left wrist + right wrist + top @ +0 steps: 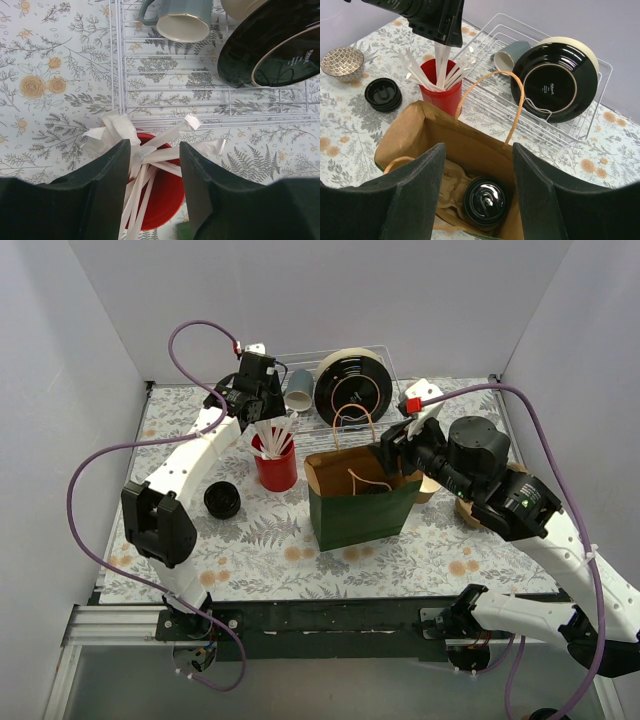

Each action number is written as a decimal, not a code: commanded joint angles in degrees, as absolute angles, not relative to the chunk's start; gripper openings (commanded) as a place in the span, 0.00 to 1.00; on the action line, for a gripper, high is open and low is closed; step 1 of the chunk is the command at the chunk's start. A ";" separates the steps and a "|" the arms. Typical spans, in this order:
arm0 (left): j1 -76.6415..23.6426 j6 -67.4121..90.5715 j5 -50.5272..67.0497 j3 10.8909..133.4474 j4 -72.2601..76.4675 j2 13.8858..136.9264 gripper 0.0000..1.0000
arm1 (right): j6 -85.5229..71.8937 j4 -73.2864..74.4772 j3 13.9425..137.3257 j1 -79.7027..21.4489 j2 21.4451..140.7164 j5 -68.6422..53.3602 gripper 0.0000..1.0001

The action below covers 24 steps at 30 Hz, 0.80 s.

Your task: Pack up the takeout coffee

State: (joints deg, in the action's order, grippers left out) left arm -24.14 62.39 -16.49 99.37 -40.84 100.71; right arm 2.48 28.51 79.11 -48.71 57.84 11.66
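A green paper bag [362, 510] with a brown inside [420, 125] stands open mid-table. Deep inside it, a takeout coffee with a black lid [486, 201] sits in a brown pulp tray. My right gripper [477, 150] hovers open just above the bag's mouth [392, 452], holding nothing. A red cup [276, 472] full of paper-wrapped straws [165, 154] stands left of the bag. Directly over that cup hangs my left gripper [155, 147], [262, 410]. Its jaws stand apart around several straws without pinching any.
A white wire rack [165, 85] at the back holds a black plate [352, 390] and a grey-blue mug [181, 21]. A stack of black lids [222, 501] lies left of the red cup. A patterned bowl [341, 61] sits far left. A paper cup [428, 490] stands right of the bag.
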 commanded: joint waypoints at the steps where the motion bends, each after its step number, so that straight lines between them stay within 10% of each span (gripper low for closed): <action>1: -24.08 61.53 -17.59 100.55 -40.26 100.63 0.42 | 4.75 26.02 78.57 -48.34 56.51 13.27 0.63; 11: -24.08 60.91 -17.31 101.25 -40.17 102.48 0.27 | 5.80 26.02 79.10 -48.34 56.78 13.80 0.63; 16: -24.08 60.29 -17.23 102.83 -40.52 102.66 0.02 | 5.89 26.10 78.49 -48.34 56.34 14.06 0.63; 24: -24.08 59.77 -16.43 106.61 -43.41 100.64 0.00 | 5.80 26.02 78.31 -48.34 55.99 14.24 0.63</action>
State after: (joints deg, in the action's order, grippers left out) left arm -24.14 60.71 -16.45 103.66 -41.65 103.72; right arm 4.99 28.53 78.81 -48.71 57.34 13.39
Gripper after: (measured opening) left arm 0.013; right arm 0.632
